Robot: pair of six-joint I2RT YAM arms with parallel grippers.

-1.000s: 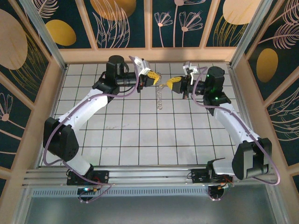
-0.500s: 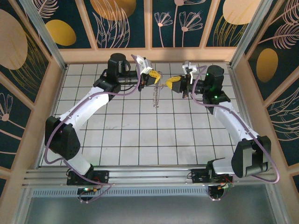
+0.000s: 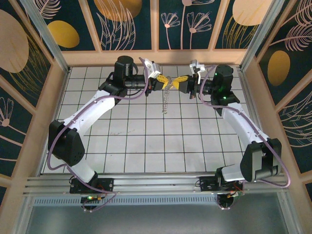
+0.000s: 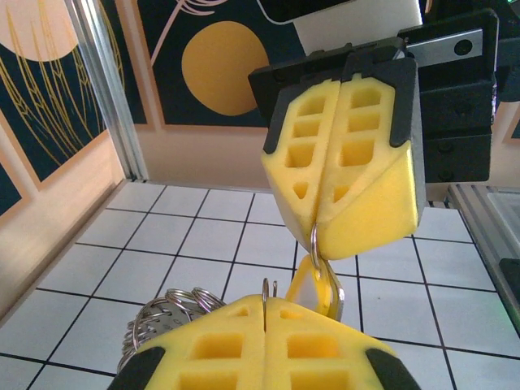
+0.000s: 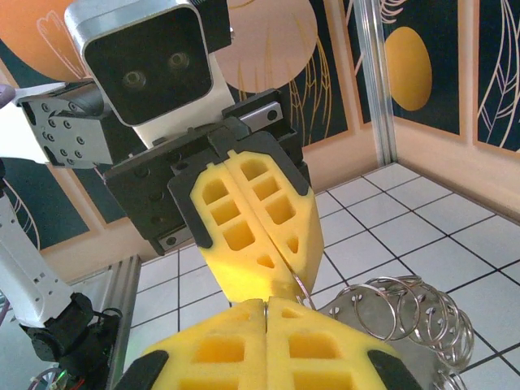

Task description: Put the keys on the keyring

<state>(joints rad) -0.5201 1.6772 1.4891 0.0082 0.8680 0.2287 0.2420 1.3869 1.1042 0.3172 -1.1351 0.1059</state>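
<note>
Arms are pictured stretched from their bases at the near edge to the far middle of the tiled bench (image 3: 146,141), where the two tools are held tip to tip above the tiles. The left arm (image 3: 92,112) is swept up from the near left corner, bent at the elbow and angled inward to the right. The right arm (image 3: 241,124) is mirrored from the near right corner, its wrist turned to the left.

The left tool (image 3: 165,84) is seen with its yellow pads (image 4: 203,351) pressed together. The keyring (image 3: 166,100), a chain of linked metal rings, is gripped at its top end and is seen hanging below the tool toward the bench. In the left wrist view a bunch of those rings is seen just behind and left of the tool's own pads, and two thin wire ends (image 4: 266,286) are seen rising from the seam between them.

The right tool (image 3: 176,81) is likewise closed, pads together. A thin metal loop (image 4: 315,240) is pinched in its seam, and the small yellow-tagged key (image 4: 312,284) is hung just beneath it, in the narrow gap between the two tools. The key is held just beside the top of the keyring; whether the two are touching cannot be told.
</note>
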